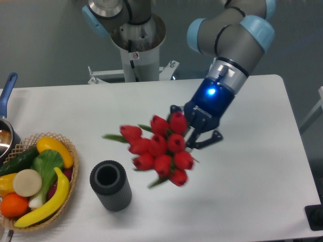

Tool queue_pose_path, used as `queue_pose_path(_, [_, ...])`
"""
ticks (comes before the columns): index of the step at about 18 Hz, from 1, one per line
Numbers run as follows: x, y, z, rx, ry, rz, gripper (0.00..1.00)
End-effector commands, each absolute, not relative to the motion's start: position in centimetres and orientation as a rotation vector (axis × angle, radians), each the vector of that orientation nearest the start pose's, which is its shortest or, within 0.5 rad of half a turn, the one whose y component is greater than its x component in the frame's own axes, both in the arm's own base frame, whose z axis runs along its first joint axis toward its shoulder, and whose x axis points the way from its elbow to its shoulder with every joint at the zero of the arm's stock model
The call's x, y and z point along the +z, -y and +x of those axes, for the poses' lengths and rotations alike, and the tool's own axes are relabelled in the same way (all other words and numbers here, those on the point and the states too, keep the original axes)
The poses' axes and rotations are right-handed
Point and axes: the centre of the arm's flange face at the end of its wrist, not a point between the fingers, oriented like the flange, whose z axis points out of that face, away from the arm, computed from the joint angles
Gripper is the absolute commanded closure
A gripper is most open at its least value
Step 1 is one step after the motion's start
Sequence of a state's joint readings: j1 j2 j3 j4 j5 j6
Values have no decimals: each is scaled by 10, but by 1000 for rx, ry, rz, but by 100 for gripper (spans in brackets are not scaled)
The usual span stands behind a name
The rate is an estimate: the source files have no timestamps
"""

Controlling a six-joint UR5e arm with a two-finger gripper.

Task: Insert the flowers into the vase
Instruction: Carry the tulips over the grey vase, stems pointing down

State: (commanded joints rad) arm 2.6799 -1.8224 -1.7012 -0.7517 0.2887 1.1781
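**Tulips held in the air beside the vase**

Nearest you, at the table's front edge, sits the woven basket (68, 201) with a banana, an orange and greens in it. Just to its right the dark ribbed vase (111, 185) stands upright on the white table (252, 176), its round mouth open. Up and to the right of it you see the flowers (160, 147), a tight red bunch with the buds toward the vase. The gripper (198, 132) is closed on the stem end, behind the buds.
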Motion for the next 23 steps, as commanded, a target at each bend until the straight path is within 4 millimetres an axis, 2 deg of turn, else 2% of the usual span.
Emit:
queue_pose_path(3, [464,-459,-397,-222,-390,-1717,100])
queue_pose_path(10, [480,-469,-368,-274,-442,-1634,100])
queue_pose_path(18, [462,-500,-341,-358,-478,-1630,100])
queue_pose_path(23, [437,-517,-338,-416,-472,-1639,100])
